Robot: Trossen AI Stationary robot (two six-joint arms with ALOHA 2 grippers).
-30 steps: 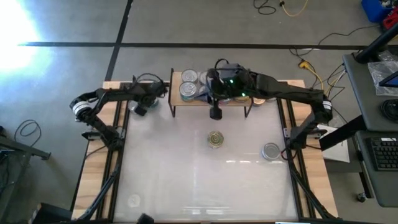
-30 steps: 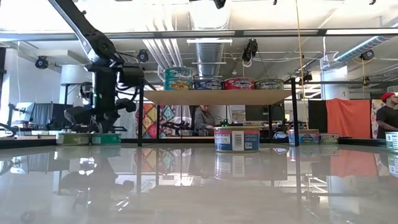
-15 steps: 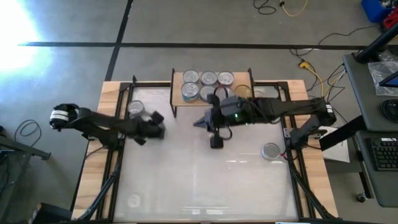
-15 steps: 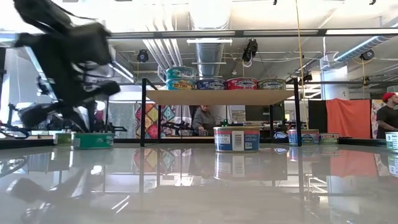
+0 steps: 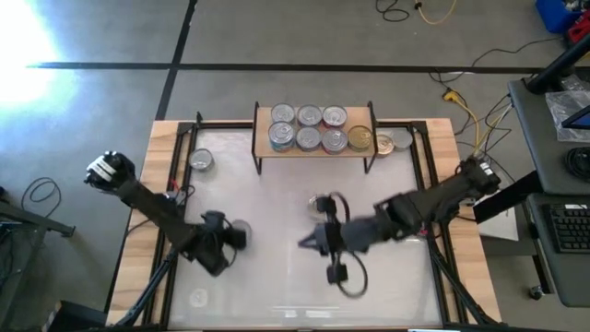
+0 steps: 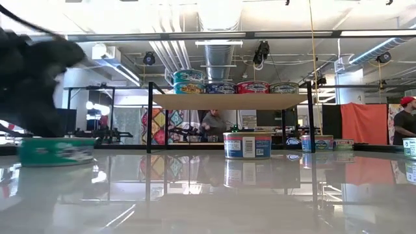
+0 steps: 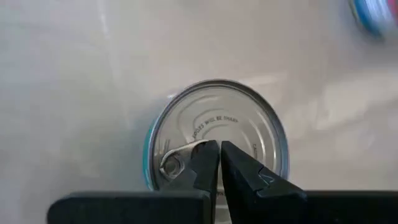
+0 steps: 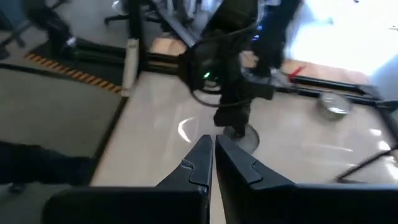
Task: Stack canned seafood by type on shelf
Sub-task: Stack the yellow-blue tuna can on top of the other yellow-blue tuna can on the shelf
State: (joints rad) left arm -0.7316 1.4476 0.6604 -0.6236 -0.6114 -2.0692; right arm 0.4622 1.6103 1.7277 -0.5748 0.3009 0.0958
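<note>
Left gripper [image 5: 230, 238]: low over the front-left part of the desk [image 5: 277, 277]; fingers pressed together, nothing between them; in the left wrist view tips [image 7: 219, 163] poised right above the silver lid of a teal-sided tin [image 7: 214, 134] standing on the desk; contact with the lid not clear

Right gripper [image 5: 309, 243]: over the middle of the desk, aimed toward the left arm; fingers narrowed to a slit, empty; in its own wrist view tips [image 8: 212, 154] pointing across the pale surface at the other arm

Shelf [image 5: 313, 148]: light-wood board on black legs at the back of the desk, centred

Tins on shelf [image 5: 309, 115]: seven in two rows; back row of three silver tops; front row of three silver tops and one gold top [image 5: 359, 139] at the right end; in the low view one teal tin [image 6: 188, 76] set atop another at the left end, then blue, red and grey-sided tins in a row

Tins beside shelf [image 5: 394, 141]: two on the desk just right of the shelf's right legs

Tin at back left [image 5: 200, 161]: silver top, alone on the desk, left of the shelf

Tin at centre [image 5: 318, 201]: partly hidden by the right arm's cable; blue-and-white label in the low view [image 6: 247, 145]

Room beyond: a person [image 6: 211, 123] seen under the shelf in the low view; another at the right edge [image 6: 406, 120]
</note>
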